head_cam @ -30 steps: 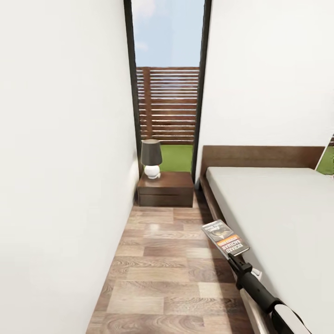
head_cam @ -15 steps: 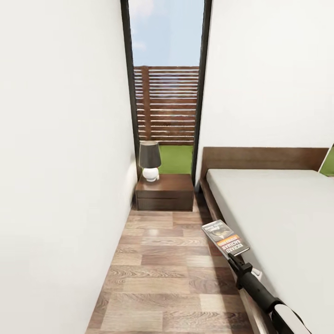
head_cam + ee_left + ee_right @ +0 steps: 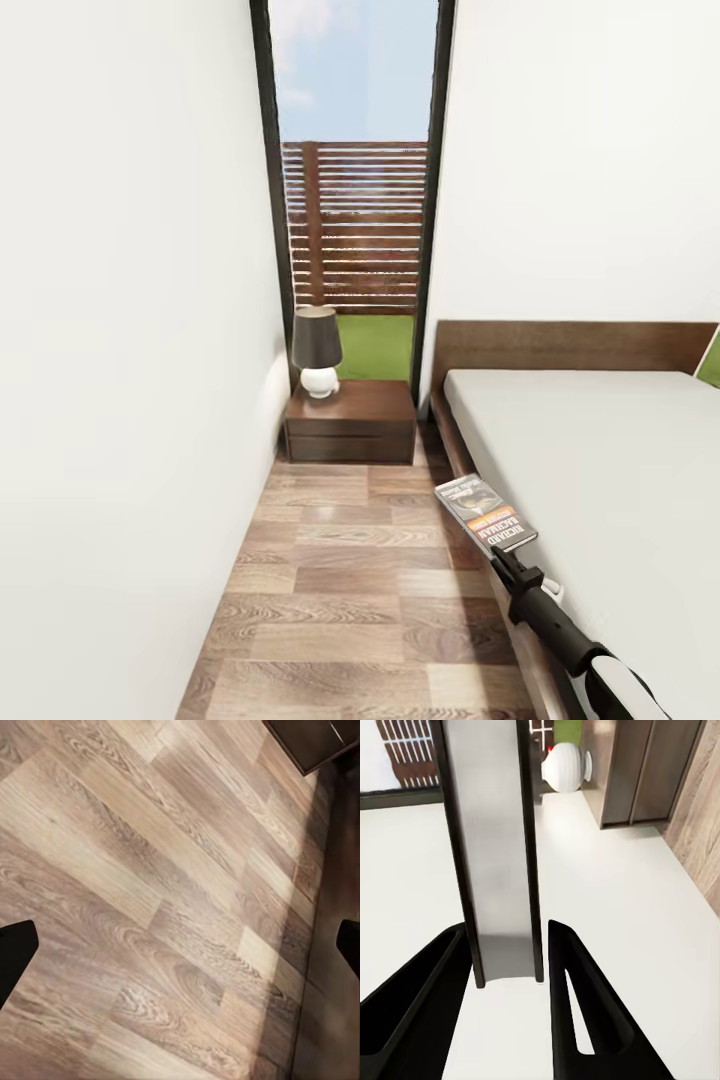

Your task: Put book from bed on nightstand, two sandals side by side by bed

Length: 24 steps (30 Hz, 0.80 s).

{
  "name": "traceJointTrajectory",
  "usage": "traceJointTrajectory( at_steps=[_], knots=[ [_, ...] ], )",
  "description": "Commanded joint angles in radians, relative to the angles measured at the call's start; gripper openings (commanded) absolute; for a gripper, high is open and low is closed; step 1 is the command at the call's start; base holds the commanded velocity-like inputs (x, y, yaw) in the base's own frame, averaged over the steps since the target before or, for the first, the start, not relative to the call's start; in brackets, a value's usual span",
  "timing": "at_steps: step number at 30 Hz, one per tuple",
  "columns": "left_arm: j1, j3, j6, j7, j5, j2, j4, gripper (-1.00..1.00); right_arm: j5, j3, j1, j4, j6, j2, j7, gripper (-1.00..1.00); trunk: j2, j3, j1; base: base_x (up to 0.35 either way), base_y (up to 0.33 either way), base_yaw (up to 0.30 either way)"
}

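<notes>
Jaws of our right gripper [image 3: 497, 553] clenched on the book [image 3: 485, 515], held above the floor beside the bed [image 3: 600, 460]; left jaws [image 3: 180, 945] spread wide. We judge it light, thin, slippery: best pinched at the spine edge. Nightstand [image 3: 352, 420] ahead.

- floor [image 3: 350, 590]: wood planks, visible grain, mixed brown tones, slight satin sheen
- nightstand [image 3: 350, 425]: dark reddish-brown wood, smooth, glossy top
- lamp [image 3: 318, 350]: matt dark shade, glossy white round base
- bed [image 3: 600, 470]: dark brown wood frame and headboard, smooth; mattress plain light grey-beige, matt, cloth-like
- book [image 3: 485, 512]: paper cover, pale grey with orange band, slightly glossy; in right wrist view it looks smooth grey with dark edges
- right claw [image 3: 506, 975]: black fingers, smooth, plastic-looking, faint sheen
- walls [image 3: 120, 350]: plain white, matt, smooth
- window frame [image 3: 432, 200]: dark, smooth
- fence [image 3: 350, 225]: brown wood slats, matt
</notes>
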<state>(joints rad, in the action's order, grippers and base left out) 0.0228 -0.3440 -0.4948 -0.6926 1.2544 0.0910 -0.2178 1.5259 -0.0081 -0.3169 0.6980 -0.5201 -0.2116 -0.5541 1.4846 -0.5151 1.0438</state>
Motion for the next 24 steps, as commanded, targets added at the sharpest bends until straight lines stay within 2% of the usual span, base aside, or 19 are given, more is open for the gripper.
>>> traceJointTrajectory(
  at_steps=[1,16,24],
  knots=[
    [0.000,-0.008,-0.004,-0.001,0.010,0.001,-0.002,1.00,0.011,-0.001,-0.001,0.000,-0.009,0.000,0.000,-1.00,0.000,-0.001,0.000,0.229,-0.122,0.000],
    [0.000,-0.009,-0.004,-0.002,0.010,0.001,-0.002,1.00,0.011,0.002,-0.001,0.000,-0.008,0.001,0.000,-1.00,0.000,-0.001,0.000,0.229,-0.126,0.000],
    [0.000,-0.007,-0.004,-0.014,0.010,0.001,-0.002,1.00,0.011,0.001,-0.001,0.000,-0.007,0.000,0.000,-1.00,0.000,-0.001,0.000,0.231,-0.042,0.000]
  ],
)
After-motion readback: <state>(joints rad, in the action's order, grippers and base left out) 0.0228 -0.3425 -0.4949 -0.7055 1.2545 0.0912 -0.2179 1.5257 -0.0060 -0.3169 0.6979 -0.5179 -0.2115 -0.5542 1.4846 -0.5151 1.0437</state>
